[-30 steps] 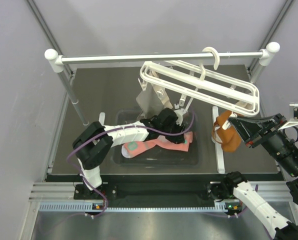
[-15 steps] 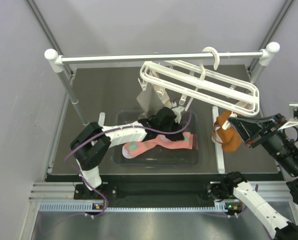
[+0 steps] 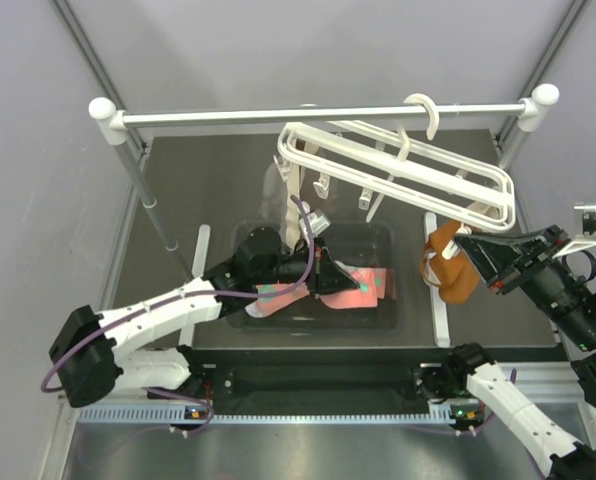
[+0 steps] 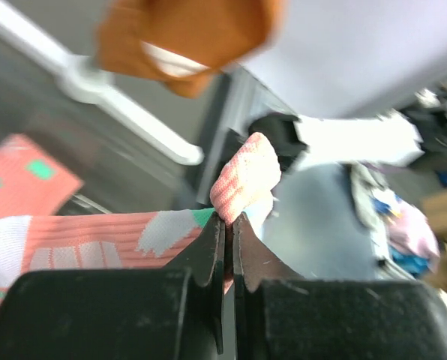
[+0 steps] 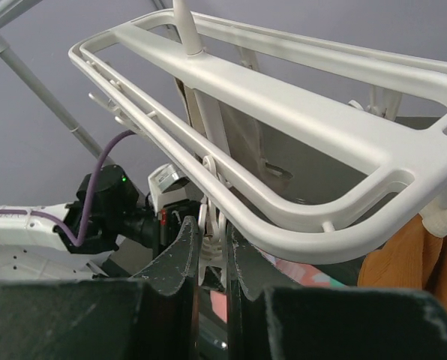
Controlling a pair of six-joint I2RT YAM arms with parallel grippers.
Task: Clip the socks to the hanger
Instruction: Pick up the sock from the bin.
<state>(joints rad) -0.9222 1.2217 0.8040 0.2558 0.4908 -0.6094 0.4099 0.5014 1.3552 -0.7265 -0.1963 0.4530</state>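
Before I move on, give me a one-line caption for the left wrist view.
Left jaws shut on a raised fold of the salmon-pink sock, rust-orange cloth blurred above.

From above, your left gripper (image 3: 323, 283) hides part of the socks (image 3: 363, 285). In its wrist view the rust-orange cloth (image 4: 186, 34) is blurred and cut by the top edge. The hanger (image 5: 321, 127) runs off the right wrist view's right edge.

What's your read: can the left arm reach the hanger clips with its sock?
Probably yes. The left gripper is shut on the sock, the hanger hangs close beyond it, and the top view shows nothing between them. The right gripper grips one clip.
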